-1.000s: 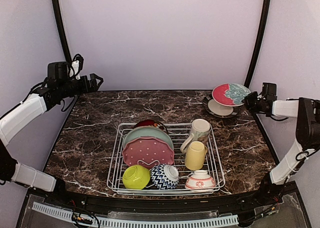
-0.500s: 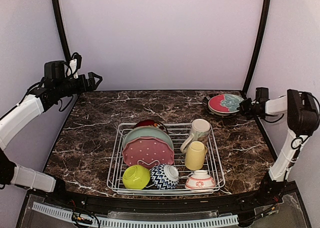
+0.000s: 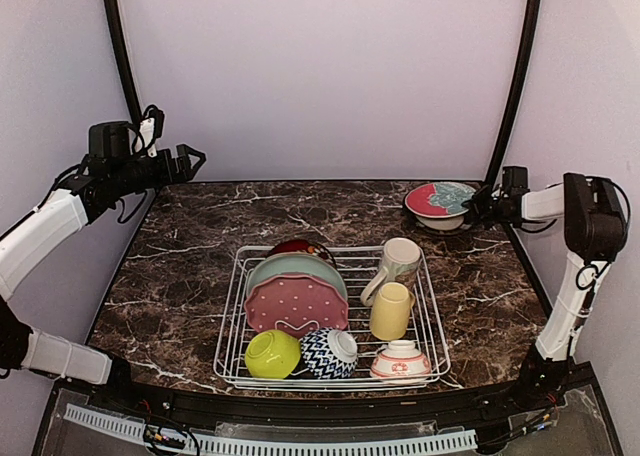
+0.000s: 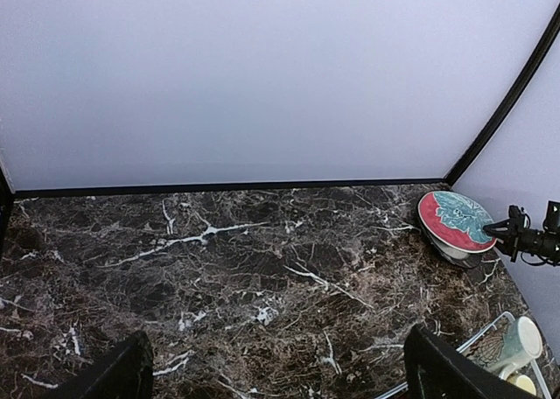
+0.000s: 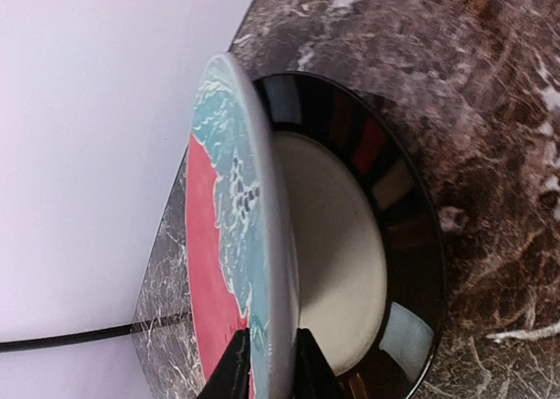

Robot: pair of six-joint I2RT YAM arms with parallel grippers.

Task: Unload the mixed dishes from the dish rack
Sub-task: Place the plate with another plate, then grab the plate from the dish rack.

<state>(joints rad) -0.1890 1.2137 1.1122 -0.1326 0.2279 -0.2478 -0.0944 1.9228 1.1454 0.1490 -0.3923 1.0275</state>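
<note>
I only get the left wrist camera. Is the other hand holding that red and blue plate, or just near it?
Observer: Holding it. The right wrist view shows the right hand pinching the red and teal plate by its rim.
Operator: What's under it?
Observer: A black-rimmed plate with a cream middle, flat on the table; the red one tilts over it.
Operator: What's in the rack?
Observer: The top view shows plates, mugs and bowls in the dish rack.
</note>
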